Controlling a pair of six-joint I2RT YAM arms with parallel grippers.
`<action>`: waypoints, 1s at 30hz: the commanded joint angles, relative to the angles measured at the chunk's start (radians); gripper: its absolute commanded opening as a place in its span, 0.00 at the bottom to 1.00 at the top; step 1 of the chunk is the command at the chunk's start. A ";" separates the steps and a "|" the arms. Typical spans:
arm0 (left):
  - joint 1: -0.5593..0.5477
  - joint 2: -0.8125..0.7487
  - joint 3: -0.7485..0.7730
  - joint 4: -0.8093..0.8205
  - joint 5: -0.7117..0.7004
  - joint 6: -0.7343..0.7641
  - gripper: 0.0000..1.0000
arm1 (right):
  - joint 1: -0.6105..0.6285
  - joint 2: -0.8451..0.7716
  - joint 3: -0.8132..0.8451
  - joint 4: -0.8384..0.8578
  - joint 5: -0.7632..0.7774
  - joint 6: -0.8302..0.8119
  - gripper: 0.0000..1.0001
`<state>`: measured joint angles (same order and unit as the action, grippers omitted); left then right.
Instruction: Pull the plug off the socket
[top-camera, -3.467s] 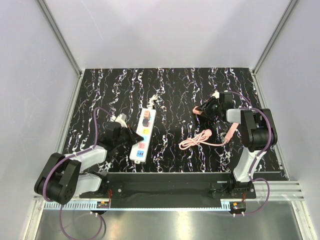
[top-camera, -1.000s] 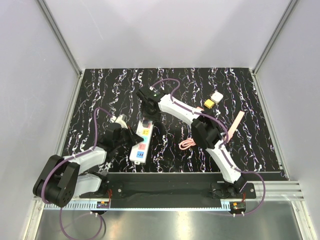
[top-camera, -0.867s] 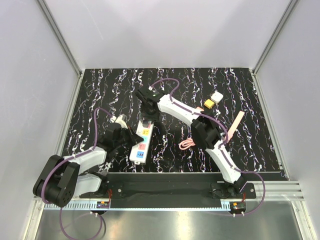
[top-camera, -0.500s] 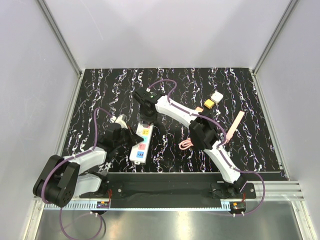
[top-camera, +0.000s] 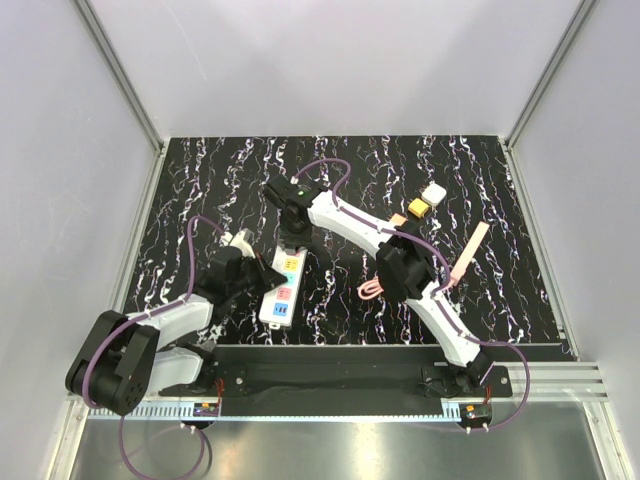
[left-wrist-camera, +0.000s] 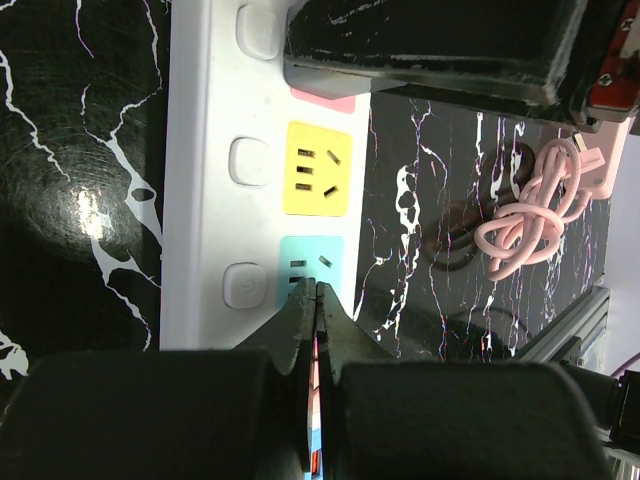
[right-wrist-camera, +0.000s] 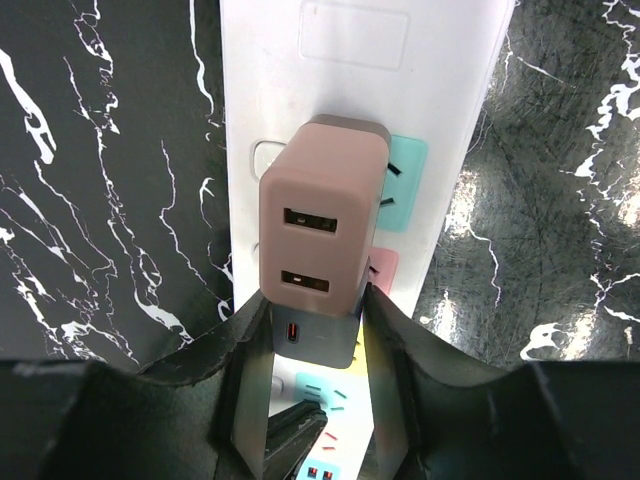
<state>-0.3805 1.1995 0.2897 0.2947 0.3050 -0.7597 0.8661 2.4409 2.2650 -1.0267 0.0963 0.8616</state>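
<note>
The long white rectangular plastic power strip (top-camera: 283, 292) lies at approx 8 o'clock of table centre, its long axis running 12 to 6 w/ a slight tilt. The boxy mauve plastic plug (right-wrist-camera: 323, 225), w/ two USB ports on its face, sits in the strip's 12 o'clock half. In the top view it's hidden under the right gripper (top-camera: 292, 218).

In the right wrist view, the right gripper (right-wrist-camera: 313, 305) has a finger on each side of the plug's lower part. Its jaws are narrow. Can't tell if the pads are clamped on or just beside it.

A darker grey block (right-wrist-camera: 312, 340) butts against the plug's 6 o'clock side. Can't tell if it's a separate piece.

The left gripper (left-wrist-camera: 315, 295) is fully closed & holds nothing. Its tips rest on the strip's teal patch, near the middle.

Handling, my read:
- The plug is prob light, rigid & smooth-sided, held only by pin friction.
- Its flat opposite sides are the place to grip, low near the strip face.
- Pull straight out along the pins, no rocking.
- The strip is light too, so it prob lifts w/ the plug unless pinned down.
- The smooth plastic may slip if the grip is shallow.
- The grey block is close enough to get caught in the same pinch.
</note>
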 joint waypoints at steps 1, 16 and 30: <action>-0.012 0.029 -0.049 -0.154 -0.027 0.031 0.00 | 0.013 0.012 0.073 -0.015 0.025 -0.009 0.13; -0.015 0.058 -0.035 -0.154 -0.024 0.023 0.00 | 0.019 0.035 0.214 -0.159 0.071 -0.030 0.00; -0.031 0.098 -0.026 -0.155 -0.035 0.023 0.00 | 0.019 0.101 0.373 -0.210 0.092 -0.039 0.00</action>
<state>-0.3977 1.2423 0.2958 0.3367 0.3145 -0.7773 0.8730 2.5683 2.5378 -1.2526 0.1497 0.8322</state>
